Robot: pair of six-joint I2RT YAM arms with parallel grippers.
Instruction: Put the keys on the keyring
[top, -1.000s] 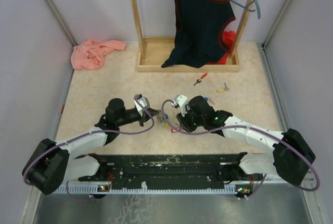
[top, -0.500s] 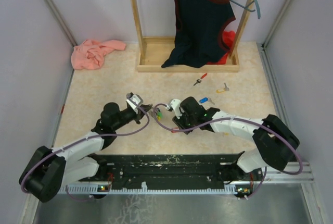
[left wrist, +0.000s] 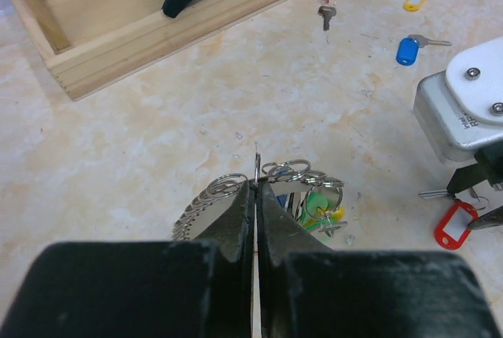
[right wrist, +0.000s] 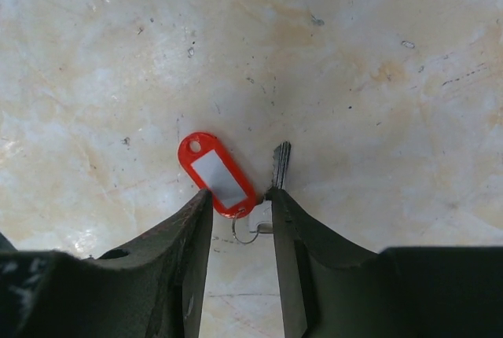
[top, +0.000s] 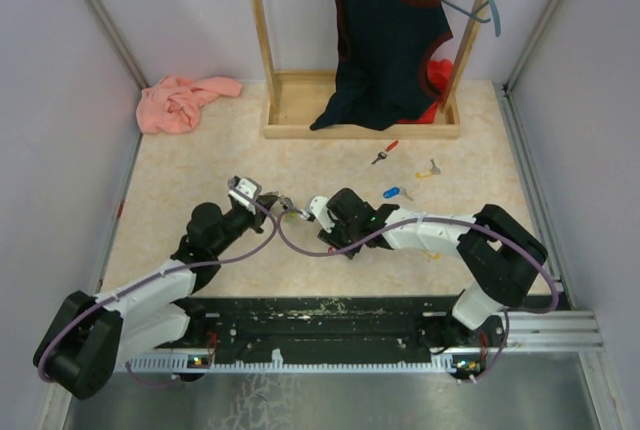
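On the beige tabletop, the keyring is clamped by the left gripper; a red-tagged key is flanked by the right gripper, its grip impossible to tell.

Both arms reach forward, low over the worktop centre, wrists angled inward, tips near each other. Left gripper fingers pressed together. Right gripper points down, jaws partly apart.
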